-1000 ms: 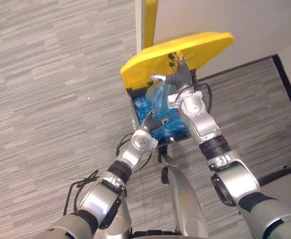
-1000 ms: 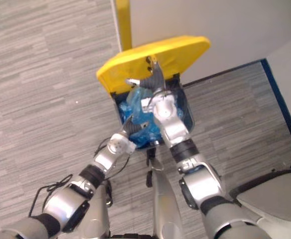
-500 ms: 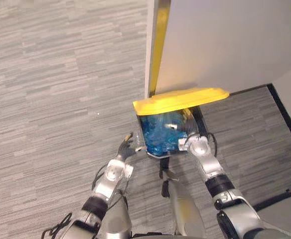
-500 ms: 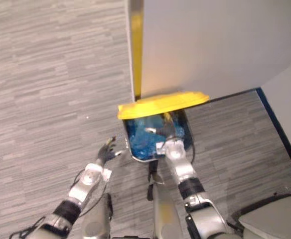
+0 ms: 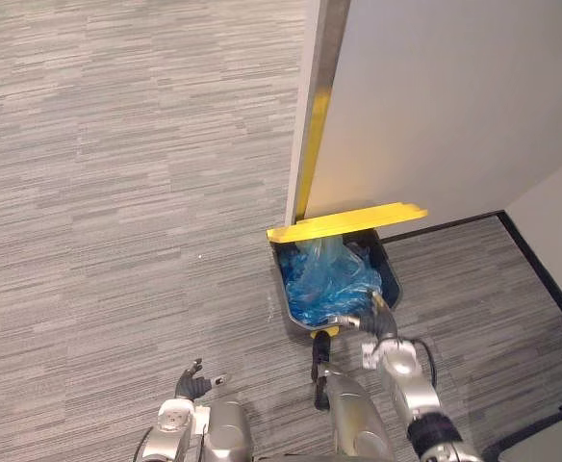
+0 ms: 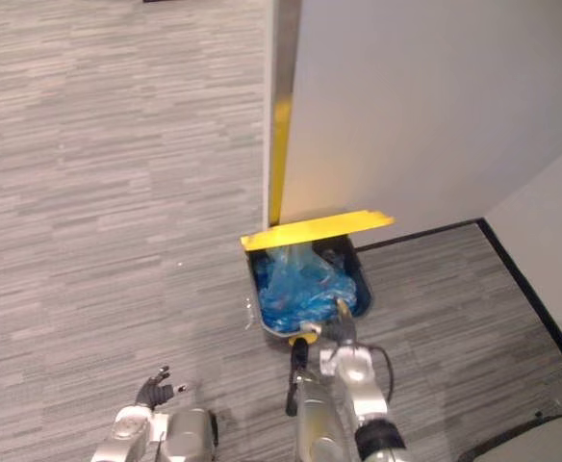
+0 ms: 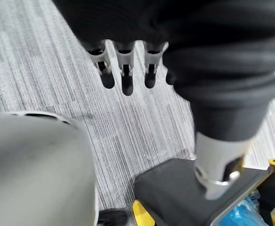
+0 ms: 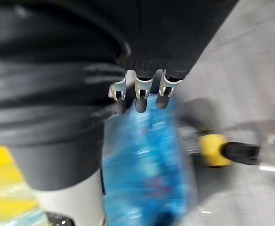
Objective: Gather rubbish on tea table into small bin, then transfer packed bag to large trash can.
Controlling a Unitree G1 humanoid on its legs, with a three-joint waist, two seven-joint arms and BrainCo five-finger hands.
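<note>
Your head cameras look down on a grey carpeted floor, where a dark trash can stands against a pale wall. Its yellow lid is raised along the can's far edge, next to the wall.

The blue bag, crumpled and full, lies inside the can. It reaches from the near edge to the far edge, and its gathered top rises toward the lid. A small yellow pedal sticks out at the can's near edge.

Your right hand hovers just at the can's near rim, toward its right corner. In its wrist view the fingers stretch out straight above the bag and grasp nothing.

Your left hand hangs low over the floor, well apart from the can and off to its left. Its fingers are straight and relaxed, and it is empty.
</note>
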